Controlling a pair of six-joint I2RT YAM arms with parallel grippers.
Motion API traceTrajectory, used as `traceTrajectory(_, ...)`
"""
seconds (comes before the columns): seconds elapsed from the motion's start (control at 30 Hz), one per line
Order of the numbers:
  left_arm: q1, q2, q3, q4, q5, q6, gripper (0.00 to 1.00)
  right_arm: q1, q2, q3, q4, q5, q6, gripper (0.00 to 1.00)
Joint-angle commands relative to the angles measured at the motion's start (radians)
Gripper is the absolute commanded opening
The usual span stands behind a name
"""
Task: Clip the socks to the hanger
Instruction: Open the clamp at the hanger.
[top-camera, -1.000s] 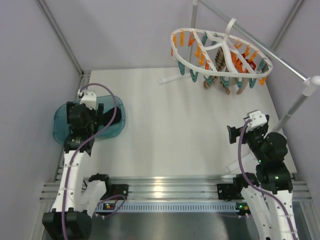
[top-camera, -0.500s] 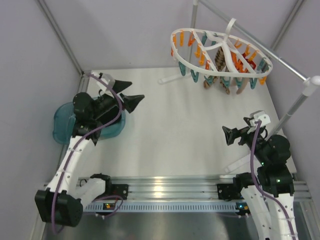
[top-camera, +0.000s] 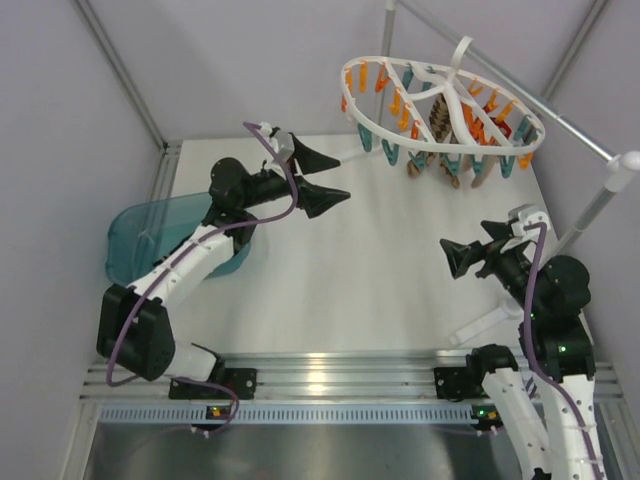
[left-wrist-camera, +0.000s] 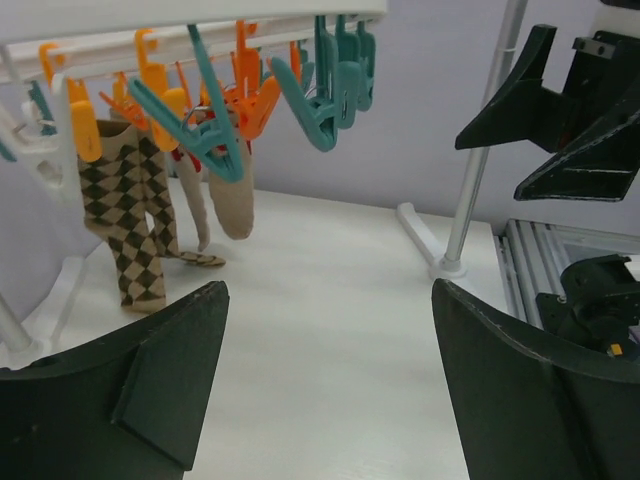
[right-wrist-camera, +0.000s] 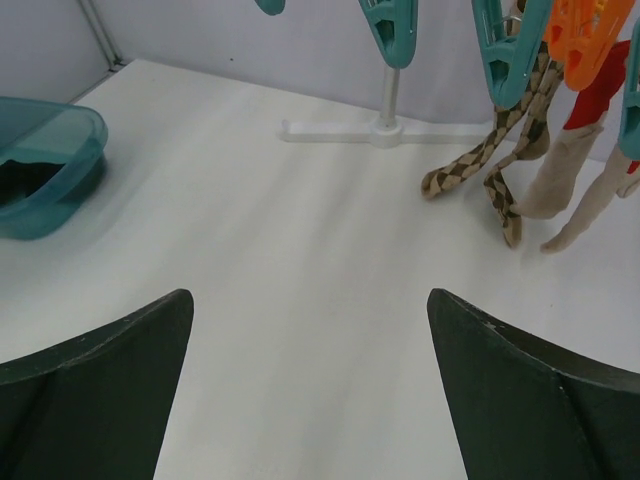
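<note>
The white oval hanger (top-camera: 440, 105) with orange and teal clips hangs at the back right; its clips (left-wrist-camera: 215, 135) fill the top of the left wrist view and also show in the right wrist view (right-wrist-camera: 505, 50). My left gripper (top-camera: 325, 177) is open and empty, raised in the air left of the hanger, jaws wide apart (left-wrist-camera: 330, 330). My right gripper (top-camera: 468, 245) is open and empty above the table's right side (right-wrist-camera: 310, 330). Dark fabric (right-wrist-camera: 22, 182) lies inside the teal bin (right-wrist-camera: 60, 125); I cannot see stripes on it.
The teal bin (top-camera: 135, 245) sits at the table's left edge, partly under my left arm. A brown patterned sock (left-wrist-camera: 125, 220) and beige socks (left-wrist-camera: 232, 205) hang from the hanger. The grey pole stand (top-camera: 590, 215) rises at the right; its foot (right-wrist-camera: 385, 130) rests on the table behind.
My left gripper has risen from over the teal bin and swung right toward the hanger, open and empty. My right gripper has lifted and shifted slightly left.
</note>
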Motion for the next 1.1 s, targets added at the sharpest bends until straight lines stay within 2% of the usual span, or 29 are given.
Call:
traceTrajectory(0.0,-0.032,0.044,0.082,0.207,0.061,-0.083,0.87,-0.009,0.04,0.055,0.073,-0.036,0.033,1.0)
traceTrajectory(0.13,-0.056,0.141,0.148,0.302,0.049,-0.166,0.86,-0.011,0.089,0.073,0.073,-0.036,0.035,1.0)
traceTrajectory(0.37,-0.135,0.234,0.197,0.416,0.087,-0.195,0.77,-0.008,0.114,0.093,0.124,-0.048,0.049,1.0)
traceTrajectory(0.6,-0.162,0.325,0.26,0.457,0.035,-0.212,0.72,-0.009,0.125,0.113,0.138,-0.071,0.055,1.0)
traceTrajectory(0.93,-0.179,0.4,0.326,0.485,-0.04,-0.243,0.73,-0.008,0.146,0.114,0.188,-0.099,0.108,1.0)
traceTrajectory(1.07,-0.184,0.416,0.341,0.486,-0.069,-0.269,0.78,-0.009,0.152,0.107,0.215,-0.116,0.124,1.0)
